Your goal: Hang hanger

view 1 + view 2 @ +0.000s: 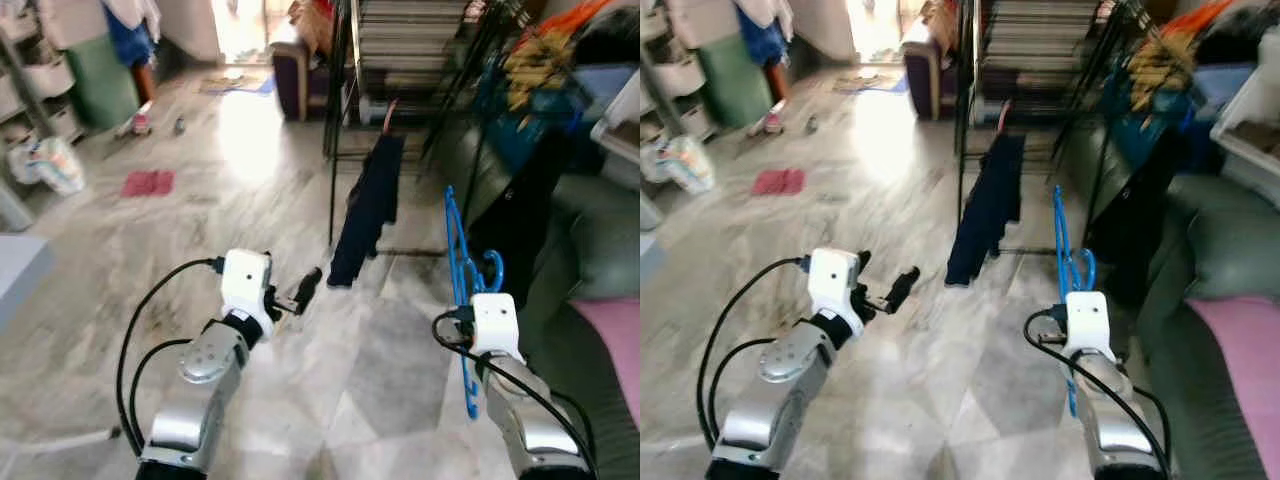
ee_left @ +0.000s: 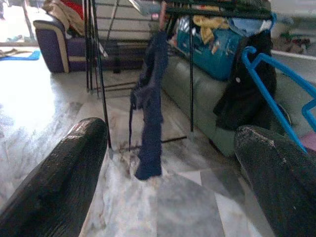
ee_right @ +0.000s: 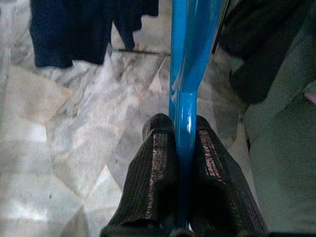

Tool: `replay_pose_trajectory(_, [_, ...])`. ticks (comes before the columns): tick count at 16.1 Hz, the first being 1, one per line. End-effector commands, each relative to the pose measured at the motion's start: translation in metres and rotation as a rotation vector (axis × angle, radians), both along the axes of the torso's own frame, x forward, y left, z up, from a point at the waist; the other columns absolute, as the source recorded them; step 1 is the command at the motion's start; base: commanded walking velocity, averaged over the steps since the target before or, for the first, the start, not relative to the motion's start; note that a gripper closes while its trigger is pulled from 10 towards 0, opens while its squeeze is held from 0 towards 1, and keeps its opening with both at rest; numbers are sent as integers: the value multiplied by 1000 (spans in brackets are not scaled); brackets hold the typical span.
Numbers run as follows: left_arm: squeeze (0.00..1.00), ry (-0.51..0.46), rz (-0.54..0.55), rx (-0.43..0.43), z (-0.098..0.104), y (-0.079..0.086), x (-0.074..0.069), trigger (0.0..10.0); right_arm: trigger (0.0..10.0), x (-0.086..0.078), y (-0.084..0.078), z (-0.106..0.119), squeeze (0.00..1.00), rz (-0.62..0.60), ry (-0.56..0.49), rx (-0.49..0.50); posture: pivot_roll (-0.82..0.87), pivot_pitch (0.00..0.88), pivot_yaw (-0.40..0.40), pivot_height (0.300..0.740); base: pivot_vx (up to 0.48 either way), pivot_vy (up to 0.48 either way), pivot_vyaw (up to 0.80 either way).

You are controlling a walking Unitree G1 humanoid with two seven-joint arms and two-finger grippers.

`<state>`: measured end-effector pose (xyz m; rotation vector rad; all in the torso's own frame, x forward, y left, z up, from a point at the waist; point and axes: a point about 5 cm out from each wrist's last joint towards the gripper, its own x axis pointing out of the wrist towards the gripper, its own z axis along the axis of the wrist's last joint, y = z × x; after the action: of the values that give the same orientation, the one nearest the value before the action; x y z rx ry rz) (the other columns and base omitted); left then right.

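My right gripper [image 3: 185, 163] is clamped on one blue hanger [image 1: 462, 262], right of centre in the head views, standing upright above my wrist. I judge it light, stiff, smooth plastic — likely to pivot, so a hold near the hook suits best. My left gripper [image 1: 300, 292] is spread wide, empty. One drying rack [image 1: 345, 70], upper centre — one dark garment [image 1: 367, 208] hanging.

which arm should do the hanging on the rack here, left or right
Right. The right pincer is already shut on the blue hanger, held upright facing the black drying rack. The left pincer is open and holds nothing.
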<state>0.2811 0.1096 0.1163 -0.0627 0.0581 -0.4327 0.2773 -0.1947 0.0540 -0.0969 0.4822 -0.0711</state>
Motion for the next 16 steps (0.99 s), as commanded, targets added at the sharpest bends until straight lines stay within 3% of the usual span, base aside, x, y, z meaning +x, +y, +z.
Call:
replay_pose_trajectory(1, [0,10,7,9,-3,4,0,10000,10000,0,6,0,0,18,1,2,-14,2,-6,740,289,0,-800])
replay_pose_trajectory(5, [0,32,-41,-6,-9,-13,-8,10000,10000,5,0,2,0,26,-2,-23,-18,0,-12,740,292,0,-709])
replay_pose_trajectory(7, [0,34,-44,-6,-10,-14,-9,10000,10000,8,-4,4,0,4,-6,-9,-17,0,-12,740,317,0,0])
replay_pose_trajectory(9, [0,42,-46,-10,-10,-15,-10,10000,10000,12,-10,6,0,1,-8,-13,-14,2,-11,740,351,165,-800])
replay_pose_trajectory(12, [0,44,-40,-6,-10,-13,-9,10000,10000,13,-6,6,0,17,-7,5,-8,7,-13,740,335,344,-677])
replay_pose_trajectory(16, [0,52,-36,2,-10,-12,-11,10000,10000,11,4,0,0,66,16,28,-3,8,-12,740,337,342,0])
